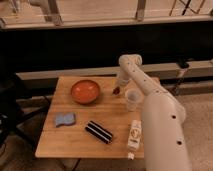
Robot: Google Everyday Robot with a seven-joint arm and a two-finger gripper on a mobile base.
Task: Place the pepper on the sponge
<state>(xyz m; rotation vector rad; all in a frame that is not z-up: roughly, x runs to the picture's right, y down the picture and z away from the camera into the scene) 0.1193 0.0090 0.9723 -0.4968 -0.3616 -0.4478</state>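
The pepper point(116, 91) is a tiny dark red, roundish thing at the back of the wooden table point(75, 140), between the orange-red bowl and the clear cup. My gripper point(118, 88) reaches down from the white arm and is shut on the pepper, which shows just below its tips, at or just above the tabletop. The sponge point(65, 119) is a flat blue-grey pad with wavy edges near the table's left side. It lies well to the front-left of the gripper, on the near side of the bowl.
An orange-red bowl point(85, 91) stands left of the gripper. A clear cup point(132, 99) sits close on its right. A black block with white stripes point(98, 132) lies at the front centre. A white bottle point(134, 135) lies by the arm's base.
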